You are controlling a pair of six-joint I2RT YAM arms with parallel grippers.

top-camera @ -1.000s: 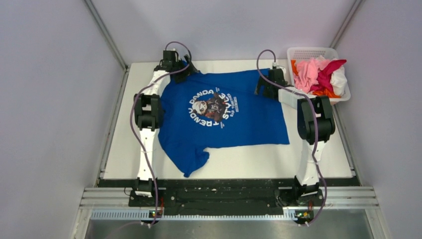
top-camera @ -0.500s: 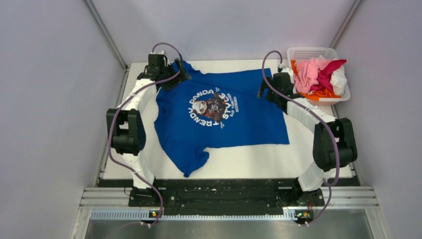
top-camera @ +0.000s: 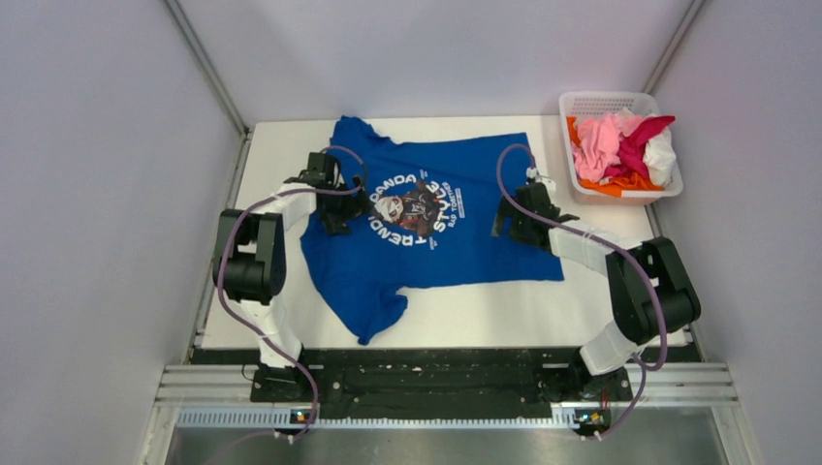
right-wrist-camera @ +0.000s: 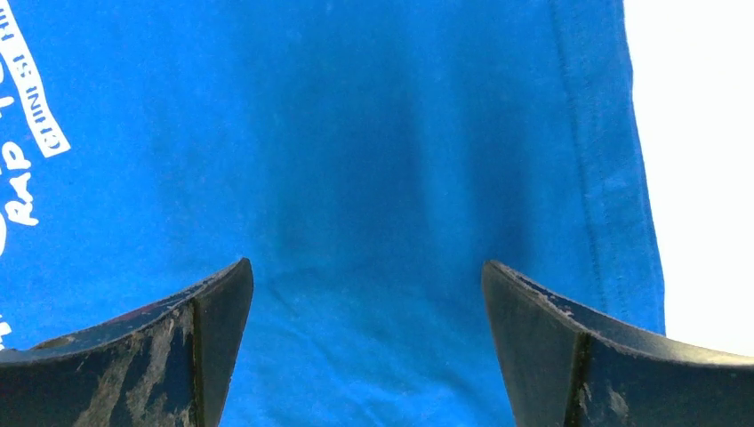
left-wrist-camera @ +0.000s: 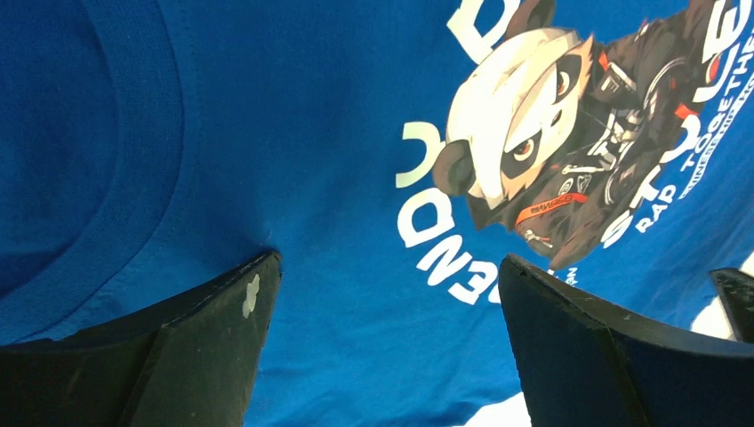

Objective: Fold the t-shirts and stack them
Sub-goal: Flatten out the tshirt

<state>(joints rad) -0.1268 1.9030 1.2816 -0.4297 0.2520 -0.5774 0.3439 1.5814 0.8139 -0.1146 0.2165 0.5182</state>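
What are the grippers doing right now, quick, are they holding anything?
Left gripper: open, holding nothing, over the blue t-shirt.
Right gripper: open, holding nothing, over the same shirt.

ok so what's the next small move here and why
Probably bring the left gripper to the near sleeve and tug it flat before folding. The blue t-shirt lies spread print-up, but that sleeve looks bunched. Both it and the right gripper hang open over the cloth, holding nothing, and the left is nearer.
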